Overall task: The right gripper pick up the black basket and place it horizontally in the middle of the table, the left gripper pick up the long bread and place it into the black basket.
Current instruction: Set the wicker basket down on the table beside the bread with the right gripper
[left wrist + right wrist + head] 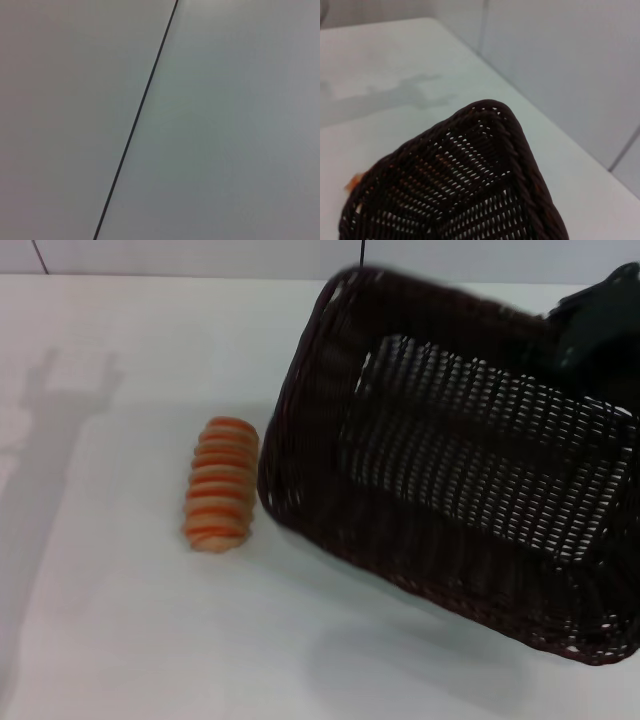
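A: What is the biggest thing here?

B: The counter point(120, 640). It is white and smooth, and it fills almost all of the head view. A pale wall stands behind its far edge.

A: And after the counter?

B: The black basket point(450, 460). It is on the right side and takes up much of that half. It is tilted, so its opening faces toward the camera and a little to the left, and the openwork bottom shows inside. A soft shadow lies on the counter under its near right part, so that part seems to be off the surface. If the left corner touches the counter, I cannot tell.

A: Who holds it?

B: The right claw point(600, 325) is at the far right rim of the basket, a dark shape at the edge of the view. It is pressed together on the rim. The right wrist view shows the braided rim point(520, 150) and the woven wall from close.

A: Where is the long bread?

B: The long bread point(221, 483) lies flat on the counter, just beside the left corner of the basket, with its long side running from near to far.

A: And the left claw?

B: It is not in sight. The left wrist view shows only a pale surface with a thin dark line point(137, 115).
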Motion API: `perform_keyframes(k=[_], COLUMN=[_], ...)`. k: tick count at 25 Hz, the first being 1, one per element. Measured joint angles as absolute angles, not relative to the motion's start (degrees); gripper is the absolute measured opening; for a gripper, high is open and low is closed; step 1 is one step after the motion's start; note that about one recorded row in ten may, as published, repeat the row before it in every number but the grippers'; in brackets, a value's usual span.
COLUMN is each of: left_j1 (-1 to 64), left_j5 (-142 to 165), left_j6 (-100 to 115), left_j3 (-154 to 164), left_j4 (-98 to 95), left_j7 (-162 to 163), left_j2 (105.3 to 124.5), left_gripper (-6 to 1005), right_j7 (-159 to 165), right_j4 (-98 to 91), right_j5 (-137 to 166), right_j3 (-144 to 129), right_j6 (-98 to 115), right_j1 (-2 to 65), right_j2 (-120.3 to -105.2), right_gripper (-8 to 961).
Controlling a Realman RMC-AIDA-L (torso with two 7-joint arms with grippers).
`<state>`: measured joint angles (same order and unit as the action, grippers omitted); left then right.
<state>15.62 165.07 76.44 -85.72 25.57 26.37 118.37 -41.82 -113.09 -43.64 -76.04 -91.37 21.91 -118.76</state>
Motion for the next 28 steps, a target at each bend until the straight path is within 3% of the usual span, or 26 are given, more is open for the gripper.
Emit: perform_keyframes(k=[28], left_j1=[18.1], left_j5=[164.4], left_j6=[75.7], left_j3=[-87.7], left_j4=[24.6], left_j7=[26.2], left_j2=[118.56], left_gripper=[861], right_j7=[-62.7], right_j4=[-109.8], right_j5=[-49.3], right_j3=[-81.1], right_j6=[-96.3], right_j1=[24.1], right_j2=[-118.81], right_gripper=[184])
